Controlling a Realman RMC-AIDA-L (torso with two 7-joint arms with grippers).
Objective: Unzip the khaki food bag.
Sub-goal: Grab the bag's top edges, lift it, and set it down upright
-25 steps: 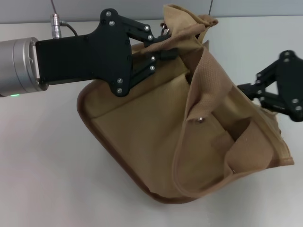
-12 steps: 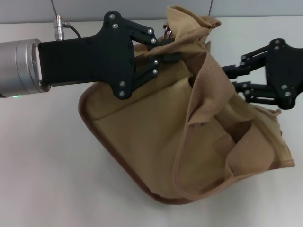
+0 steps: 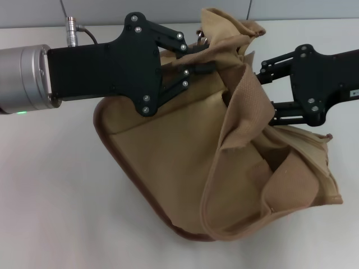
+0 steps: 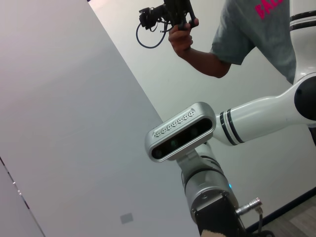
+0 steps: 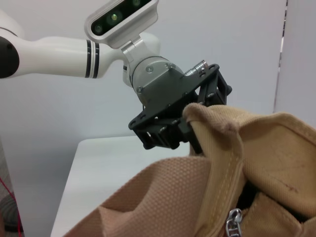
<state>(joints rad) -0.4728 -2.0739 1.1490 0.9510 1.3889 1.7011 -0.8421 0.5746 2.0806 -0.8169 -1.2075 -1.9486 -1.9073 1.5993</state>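
Left pincer: mine, clamped on the upper corner of the khaki food bag, holding that end up.
Right pincer: mine, fingers spread, at the bag's other side, gripping nothing yet.
Bag: slumped on the white worktop between my two pincers.
Handling: soft, light canvas; it folds and sags, so it likely needs bracing.
Where to hold: the silver zipper pull, just below my right pincer.

place: we read a robotics lab or office | walls: plain pale partition panels | desk: bare white | 12 o'clock: person holding a handheld controller
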